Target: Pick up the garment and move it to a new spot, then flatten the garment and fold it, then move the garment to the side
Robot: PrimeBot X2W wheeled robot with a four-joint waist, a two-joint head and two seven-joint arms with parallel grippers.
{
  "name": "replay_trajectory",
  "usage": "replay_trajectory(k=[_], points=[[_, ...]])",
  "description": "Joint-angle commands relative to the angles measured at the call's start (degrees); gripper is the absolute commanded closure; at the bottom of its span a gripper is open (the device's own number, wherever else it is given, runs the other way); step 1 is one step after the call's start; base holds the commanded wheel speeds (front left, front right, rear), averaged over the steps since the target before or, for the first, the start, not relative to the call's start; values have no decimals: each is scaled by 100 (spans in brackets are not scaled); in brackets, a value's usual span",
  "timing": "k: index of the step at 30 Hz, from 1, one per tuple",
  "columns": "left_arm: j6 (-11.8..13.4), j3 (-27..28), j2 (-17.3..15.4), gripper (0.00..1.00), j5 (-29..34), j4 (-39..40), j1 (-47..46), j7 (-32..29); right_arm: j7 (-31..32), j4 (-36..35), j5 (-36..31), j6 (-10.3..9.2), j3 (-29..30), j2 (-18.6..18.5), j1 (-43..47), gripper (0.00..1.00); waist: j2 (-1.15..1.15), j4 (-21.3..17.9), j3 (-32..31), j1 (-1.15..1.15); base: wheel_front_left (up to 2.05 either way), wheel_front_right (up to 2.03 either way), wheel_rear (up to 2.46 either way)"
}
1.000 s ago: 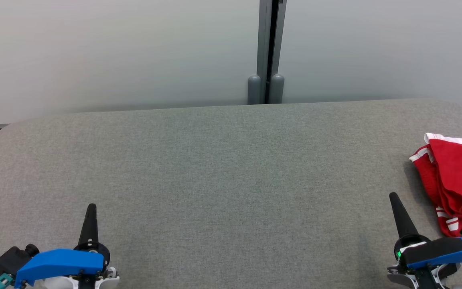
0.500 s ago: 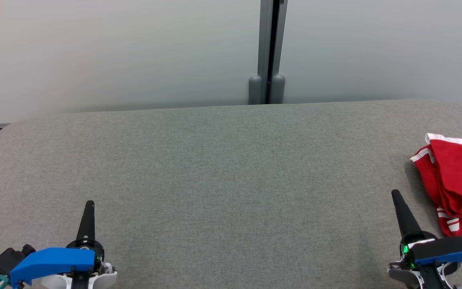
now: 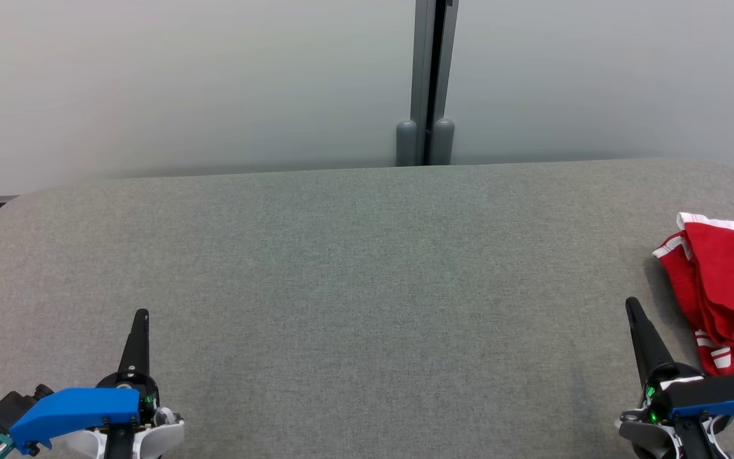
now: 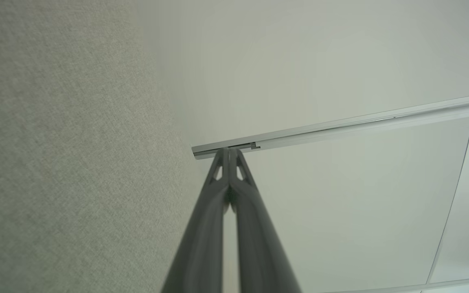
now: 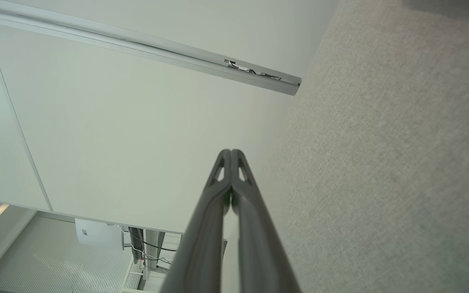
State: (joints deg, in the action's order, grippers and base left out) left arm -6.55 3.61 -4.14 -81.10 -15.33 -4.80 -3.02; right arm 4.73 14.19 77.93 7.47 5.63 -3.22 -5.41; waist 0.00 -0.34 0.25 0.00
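The garment (image 3: 727, 280) lies at the table's (image 3: 367, 255) right edge, beside the right pincer (image 3: 630, 302), well apart from the left pincer (image 3: 142, 314).

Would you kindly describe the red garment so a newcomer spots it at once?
Find the wide grey fabric-covered table. Look to the robot's right, just past the right gripper. The rumpled red cloth garment with white trim lies there, the only bright thing on it.

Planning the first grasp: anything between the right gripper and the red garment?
Nothing visible. The red garment lies bunched at the right edge of the table, just ahead and to the right of the shut right gripper, with bare grey surface between them.
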Motion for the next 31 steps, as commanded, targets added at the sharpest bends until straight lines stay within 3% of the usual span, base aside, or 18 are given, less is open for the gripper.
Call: replay_trajectory(k=[1, 31], points=[[-41, 64, 1, 100, -112, 51, -93, -44, 31, -36, 145, 3, 20, 14, -91, 100, 0, 2, 0, 0, 0, 0, 0], [-122, 305, 134, 100, -1120, 144, -175, -361, 187, -23, 1430, 4, 103, 41, -116, 100, 0, 32, -7, 0, 0, 0, 0]])
